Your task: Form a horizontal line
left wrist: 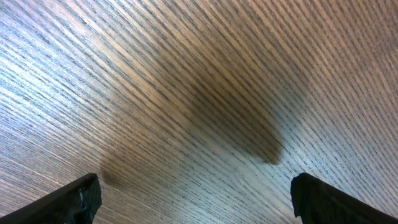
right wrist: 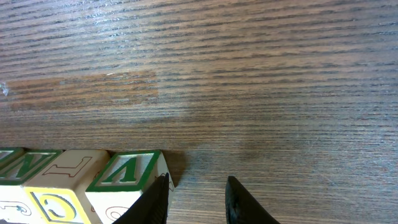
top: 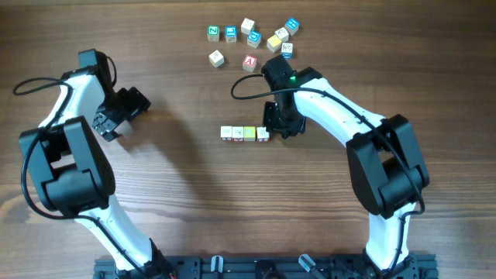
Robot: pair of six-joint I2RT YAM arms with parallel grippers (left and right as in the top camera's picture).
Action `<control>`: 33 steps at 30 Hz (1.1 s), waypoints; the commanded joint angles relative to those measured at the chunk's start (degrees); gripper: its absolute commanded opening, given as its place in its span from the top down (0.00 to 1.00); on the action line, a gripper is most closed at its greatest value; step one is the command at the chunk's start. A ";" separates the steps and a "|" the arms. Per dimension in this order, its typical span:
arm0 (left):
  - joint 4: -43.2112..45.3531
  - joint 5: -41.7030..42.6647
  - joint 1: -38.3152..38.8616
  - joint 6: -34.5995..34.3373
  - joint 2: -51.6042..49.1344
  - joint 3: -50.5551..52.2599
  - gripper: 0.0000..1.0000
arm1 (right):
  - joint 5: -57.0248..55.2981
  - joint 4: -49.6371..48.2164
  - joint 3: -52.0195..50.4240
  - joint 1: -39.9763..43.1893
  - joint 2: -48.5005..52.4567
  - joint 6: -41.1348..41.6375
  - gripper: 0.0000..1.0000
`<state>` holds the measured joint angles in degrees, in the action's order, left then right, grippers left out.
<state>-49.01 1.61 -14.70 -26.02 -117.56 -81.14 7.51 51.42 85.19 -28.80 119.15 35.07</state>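
Observation:
The horizontal line [top: 244, 133] is a short row of several small wooden cubes, one of them yellow [top: 249, 133], lying mid-table. My right gripper [top: 279, 125] stands at the row's right end. In the right wrist view it [right wrist: 198, 180] is open, with bare table between its fingers. Its left finger [right wrist: 155, 202] rests against the side of the end cube with the green-framed letter [right wrist: 127, 171]. A cube with a red "A" [top: 249, 63] lies loose behind the row. My left gripper [top: 116, 115] hovers far to the left, open [left wrist: 195, 183] over bare wood.
Several loose cubes lie scattered at the back: blue-faced ones [top: 231, 32] [top: 291, 25], a cream one [top: 216, 57] and a yellow one [top: 273, 43]. The right arm [top: 333, 108] reaches in from the right, passing just below this cluster.

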 commanded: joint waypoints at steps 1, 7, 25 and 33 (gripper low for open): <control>0.00 0.48 -0.20 0.26 -0.63 0.15 0.00 | 0.72 0.22 -0.48 -0.28 -0.42 -0.57 0.69; 0.00 0.46 -0.20 0.26 -0.63 0.15 0.00 | 2.21 0.35 -0.48 -0.28 -0.42 -0.57 0.69; 0.00 0.48 -0.20 0.26 -0.63 0.15 0.00 | 5.11 0.55 -0.48 -0.28 -0.42 -0.55 0.69; 0.00 0.48 -0.20 0.26 -0.63 0.15 0.00 | 5.49 0.70 -0.48 -0.28 -0.42 -0.59 0.69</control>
<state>-49.01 1.61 -14.70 -26.02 -117.56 -81.14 11.70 51.92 85.19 -28.80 119.15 35.05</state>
